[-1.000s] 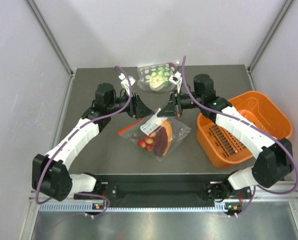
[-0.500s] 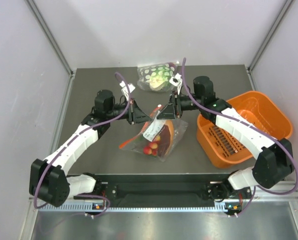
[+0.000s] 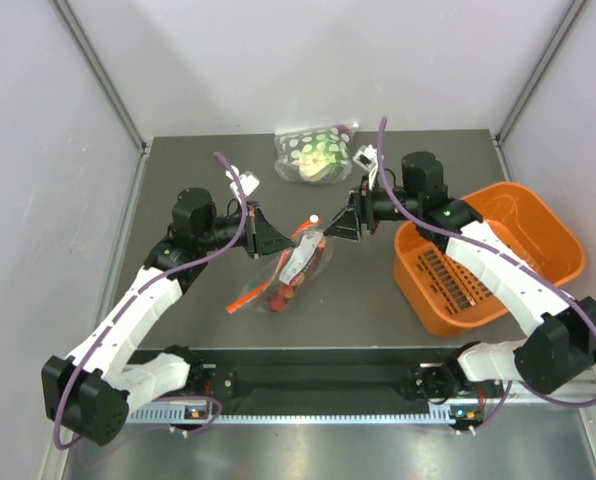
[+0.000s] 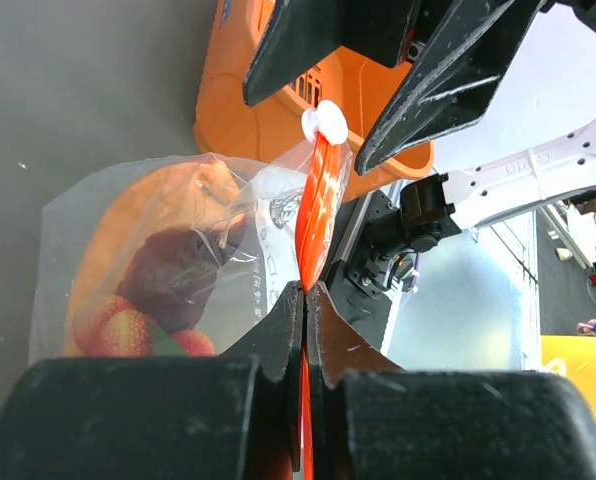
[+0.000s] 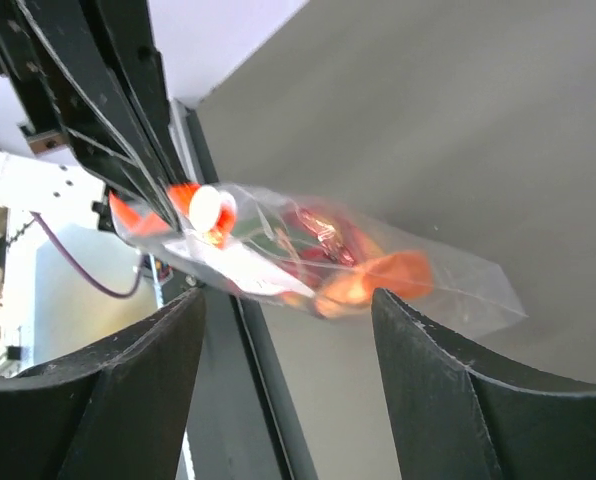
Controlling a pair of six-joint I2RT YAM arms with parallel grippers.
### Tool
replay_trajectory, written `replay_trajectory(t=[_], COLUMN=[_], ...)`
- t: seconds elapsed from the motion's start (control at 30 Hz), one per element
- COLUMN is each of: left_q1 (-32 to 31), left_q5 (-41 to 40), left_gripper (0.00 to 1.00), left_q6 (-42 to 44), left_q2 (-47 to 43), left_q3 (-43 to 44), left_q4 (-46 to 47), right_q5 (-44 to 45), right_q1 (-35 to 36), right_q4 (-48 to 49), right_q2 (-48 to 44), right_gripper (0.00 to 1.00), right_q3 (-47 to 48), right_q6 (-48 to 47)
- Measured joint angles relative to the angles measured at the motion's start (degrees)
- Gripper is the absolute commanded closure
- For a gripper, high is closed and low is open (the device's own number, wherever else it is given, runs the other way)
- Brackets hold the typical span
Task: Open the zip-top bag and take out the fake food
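- Pinched by clenched left gripper (image 4: 305,296) at red zip strip (image 4: 317,205): zip-top bag (image 3: 292,272), centre frame, fake food (image 4: 166,292) inside.
- Pointing strip-lengthwise up-right at white slider (image 4: 328,122), just beside released, empty right gripper (image 3: 334,228).

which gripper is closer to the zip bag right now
Left. The left gripper is clamped shut on the orange zip strip of the bag. The right gripper stands open at the white slider end, gripping nothing.

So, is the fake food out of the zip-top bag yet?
No, inside. The left wrist view shows the fake food behind the clear plastic of the zip-top bag, the left claw shut on its zip strip.
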Motion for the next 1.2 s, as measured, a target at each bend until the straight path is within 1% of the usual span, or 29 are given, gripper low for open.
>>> replay_trajectory(t=[0.27, 0.5, 0.63, 0.7, 0.77, 0.83, 0.87, 0.9, 0.97, 1.0, 1.03, 1.2], left_q1=[0.00, 0.02, 0.00, 0.00, 0.00, 0.00, 0.00, 0.00, 0.00, 0.00, 0.00, 0.00], left_q5=[-0.15, -0.96, -1.09, -1.27, -1.49, -1.64, -1.99, -2.34, -3.56, -4.02, -4.57, -6.91], left_gripper=[1.00, 1.00, 1.00, 1.00, 1.00, 1.00, 1.00, 1.00, 1.00, 1.00, 1.00, 1.00], left_q6=[1.44, 0.76, -0.39, -1.03, -1.81, -2.34, -2.71, -2.99, -3.54, -3.72, -4.02, -6.56], left_q2=[0.00, 0.00, 0.00, 0.00, 0.00, 0.02, 0.02, 0.02, 0.02, 0.02, 0.02, 0.02], left_q3=[0.00, 0.00, 0.00, -0.02, -0.31, -0.61, -0.74, -0.79, -0.81, -0.83, -0.87, -1.88], left_q4=[-1.66, -1.75, -1.16, -0.61, 0.50, 1.29, 1.73, 1.92, 2.34, 2.47, 2.67, 5.03], right_q5=[-3.10, -4.61, -5.29, -5.62, -5.88, -5.99, -5.95, -5.92, -5.92, -5.90, -6.03, -6.16], right_q1=[0.59, 3.08, 4.63, 5.01, 5.29, 5.49, 5.64, 5.70, 5.70, 5.70, 5.75, 5.81], right_q4=[8.59, 14.36, 15.52, 16.02, 17.18, 17.88, 18.18, 18.32, 18.40, 18.47, 18.60, 19.71], right_q2=[3.65, 5.88, 6.54, 6.58, 6.62, 6.62, 6.64, 6.64, 6.64, 6.64, 6.64, 6.64], right_gripper=[0.33, 0.34, 0.39, 0.43, 0.58, 0.68, 0.69, 0.68, 0.56, 0.55, 0.52, 0.50], right_q3=[0.39, 0.39, 0.39, 0.39, 0.37, 0.33, 0.28, 0.26, 0.26, 0.26, 0.24, -0.74], right_q6=[5.05, 8.15, 9.03, 9.33, 9.92, 10.62, 10.82, 11.04, 11.54, 11.65, 11.69, 11.91])
